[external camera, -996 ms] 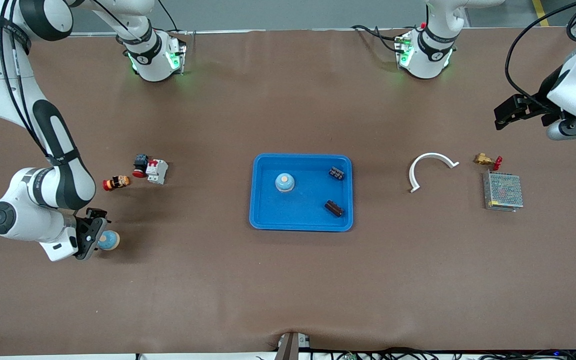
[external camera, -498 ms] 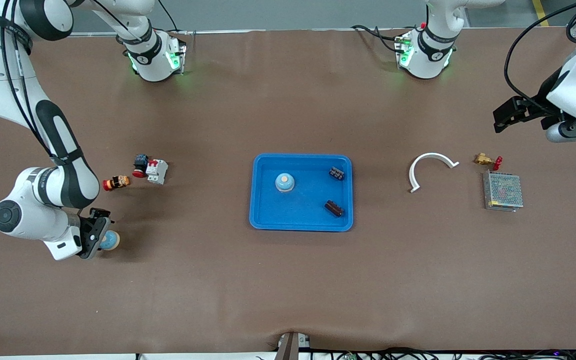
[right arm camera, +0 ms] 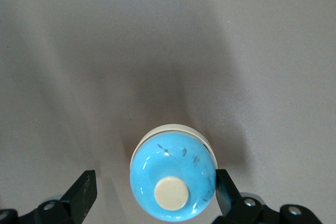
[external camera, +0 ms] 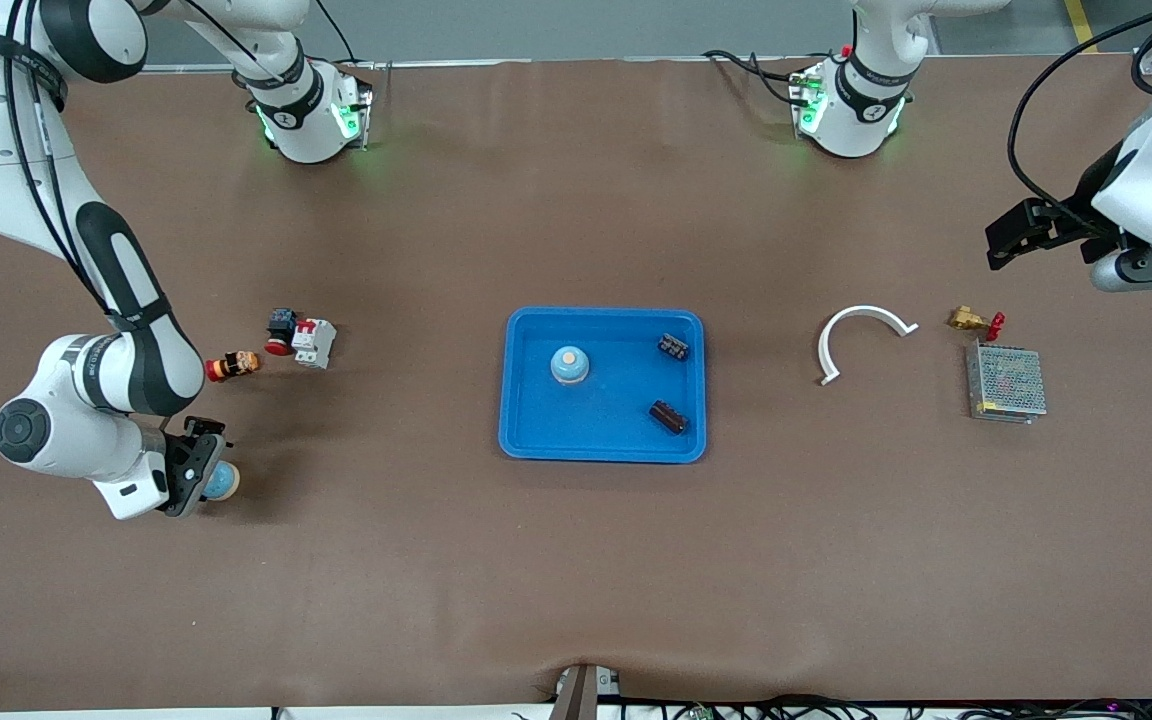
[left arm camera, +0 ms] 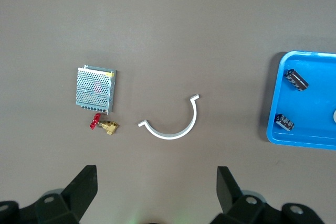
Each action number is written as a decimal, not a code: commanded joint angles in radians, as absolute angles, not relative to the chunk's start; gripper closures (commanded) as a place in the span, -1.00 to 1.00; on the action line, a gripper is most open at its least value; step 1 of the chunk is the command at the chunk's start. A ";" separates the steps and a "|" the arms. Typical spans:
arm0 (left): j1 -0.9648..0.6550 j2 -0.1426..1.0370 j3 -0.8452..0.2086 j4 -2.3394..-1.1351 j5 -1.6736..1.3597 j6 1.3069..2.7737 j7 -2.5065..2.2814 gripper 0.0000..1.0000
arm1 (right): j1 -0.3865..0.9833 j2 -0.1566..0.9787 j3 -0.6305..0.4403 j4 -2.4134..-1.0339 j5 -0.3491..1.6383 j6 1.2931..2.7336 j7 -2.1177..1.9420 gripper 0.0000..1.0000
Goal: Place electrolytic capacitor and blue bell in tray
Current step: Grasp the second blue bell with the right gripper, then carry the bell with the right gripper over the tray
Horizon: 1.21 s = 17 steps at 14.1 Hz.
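Front view showing right pincer (external camera: 198, 478) low at the right arm's end of the worktop (external camera: 576, 560), straddling a blue bell (external camera: 221, 482) sitting on the surface, nearer the front camera than a small orange and red part (external camera: 232, 365), a black and red button (external camera: 280, 331) and a white breaker (external camera: 314, 342)

Right wrist view showing the same bell (right arm camera: 173, 172), cream button facing up, sitting between spread fingers (right arm camera: 81, 195); one finger looking very close to the bell's side, contact impossible to tell, the other standing clear

Blue tray (external camera: 526, 430) lying mid-worktop, already holding a second blue bell (external camera: 569, 364) and two dark capacitors, one (external camera: 674, 346) near the corner toward the left arm's end, farther from the front camera, the other (external camera: 668, 416) nearer that camera

Left pincer (external camera: 1011, 232) waiting up in the air at the left arm's end, fingers (left arm camera: 84, 184) spread and holding nothing, looking down on a white curved strip (left arm camera: 173, 124), a brass valve with red handle (left arm camera: 105, 126) and a metal mesh box (left arm camera: 95, 88), with the tray's edge (left arm camera: 272, 129) and both capacitors also showing
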<state>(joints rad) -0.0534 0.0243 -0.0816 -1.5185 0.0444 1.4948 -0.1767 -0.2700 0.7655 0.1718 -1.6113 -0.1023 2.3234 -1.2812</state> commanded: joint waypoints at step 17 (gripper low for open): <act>-0.057 0.037 -0.080 -1.493 0.029 1.480 -0.164 -1.00 | -0.244 0.764 0.193 -1.583 -0.106 2.318 -1.174 0.14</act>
